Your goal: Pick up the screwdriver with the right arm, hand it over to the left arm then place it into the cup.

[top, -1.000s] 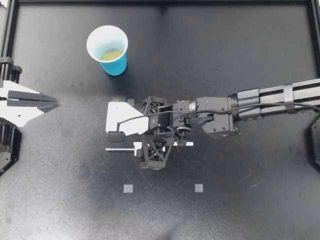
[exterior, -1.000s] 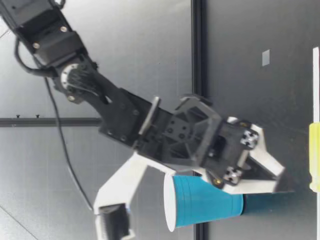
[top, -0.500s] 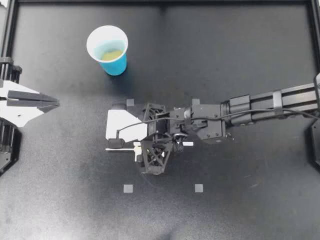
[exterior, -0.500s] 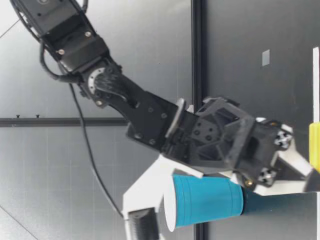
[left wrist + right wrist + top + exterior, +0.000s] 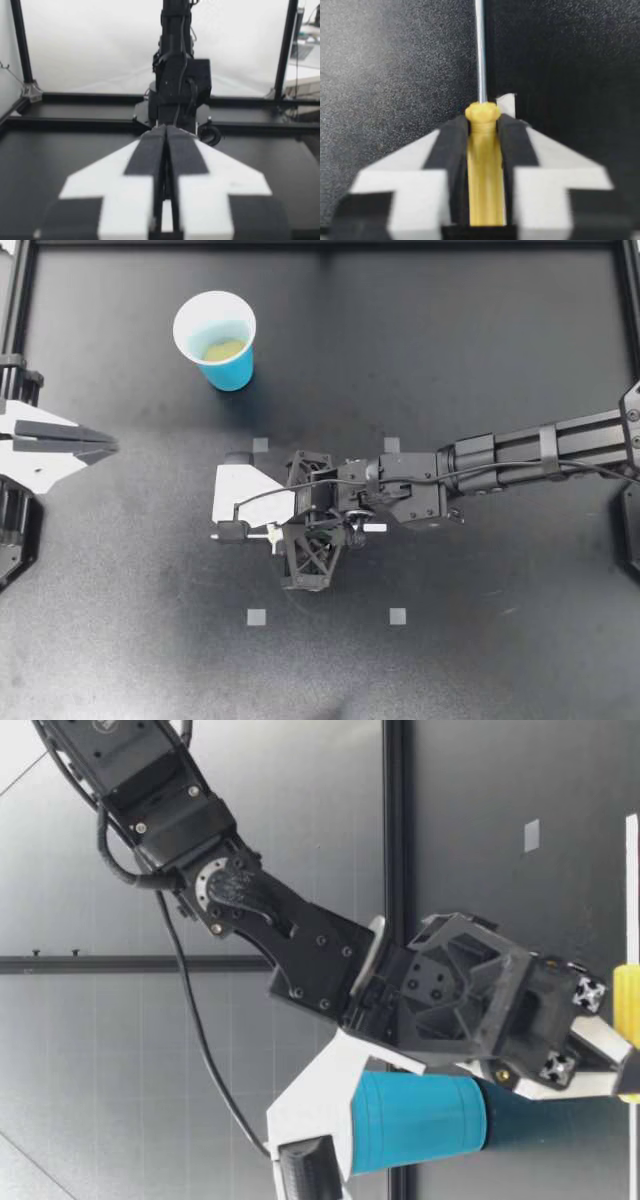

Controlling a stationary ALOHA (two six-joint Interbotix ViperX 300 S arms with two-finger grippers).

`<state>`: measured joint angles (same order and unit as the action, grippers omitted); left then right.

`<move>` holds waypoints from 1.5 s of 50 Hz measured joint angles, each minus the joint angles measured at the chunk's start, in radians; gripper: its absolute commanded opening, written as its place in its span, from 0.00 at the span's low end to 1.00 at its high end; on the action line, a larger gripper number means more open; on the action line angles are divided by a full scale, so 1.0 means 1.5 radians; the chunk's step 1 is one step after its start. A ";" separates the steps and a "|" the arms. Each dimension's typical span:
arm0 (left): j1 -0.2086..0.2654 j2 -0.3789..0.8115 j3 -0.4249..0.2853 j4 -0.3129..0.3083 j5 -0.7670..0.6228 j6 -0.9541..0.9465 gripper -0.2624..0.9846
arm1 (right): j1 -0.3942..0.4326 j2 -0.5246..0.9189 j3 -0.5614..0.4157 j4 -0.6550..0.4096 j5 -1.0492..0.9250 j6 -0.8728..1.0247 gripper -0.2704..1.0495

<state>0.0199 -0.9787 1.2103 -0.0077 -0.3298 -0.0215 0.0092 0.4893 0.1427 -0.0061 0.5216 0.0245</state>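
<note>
Yellow handle of the screwdriver (image 5: pixel 484 170) was seen clamped in the right gripper (image 5: pixel 245 528), low on the table (image 5: pixel 480 640), well apart from the cup (image 5: pixel 215 340). Only the grasp appeared made; lift, handover and drop into the cup were judged left. Open table lay toward the cup. The left gripper (image 5: pixel 100 445), pressed shut and empty, was parked well apart from the cup, by the frame (image 5: pixel 12 340).

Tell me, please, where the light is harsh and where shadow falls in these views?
Top view: even light, only faint shadow on the table around the right gripper. Right wrist view: table bright on one side of the screwdriver, shadowed on the other. Left wrist view: the backdrop glares white.
</note>
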 measured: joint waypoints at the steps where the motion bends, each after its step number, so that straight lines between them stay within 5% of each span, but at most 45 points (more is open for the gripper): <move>1: 0.000 0.000 0.000 -0.001 -0.003 0.001 0.31 | 0.000 0.000 0.000 0.000 0.000 0.000 0.28; 11: -0.001 0.000 0.010 -0.001 -0.029 0.004 0.53 | 0.000 -0.005 0.008 0.000 -0.011 0.002 0.19; 19: 0.000 0.007 0.016 -0.002 -0.033 0.005 0.73 | 0.000 -0.062 0.085 0.000 -0.112 0.013 0.19; 34: -0.001 0.064 0.040 -0.002 -0.118 0.004 0.74 | -0.002 -0.206 0.309 0.001 -0.499 0.077 0.19; 42: 0.000 0.110 0.044 -0.002 -0.183 -0.010 0.74 | -0.006 -0.238 0.376 0.005 -0.726 0.078 0.19; 51: 0.000 0.173 0.040 -0.003 -0.222 -0.022 0.74 | -0.017 -0.240 0.370 0.012 -0.854 0.066 0.19; 75: 0.000 0.217 0.015 -0.009 -0.258 -0.024 0.74 | -0.020 -0.174 0.227 0.002 -0.838 0.033 0.19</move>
<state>0.0199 -0.6535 1.2333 -0.0215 -0.7164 -0.0568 -0.0215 0.2286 0.4832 -0.0031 -0.7348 0.0736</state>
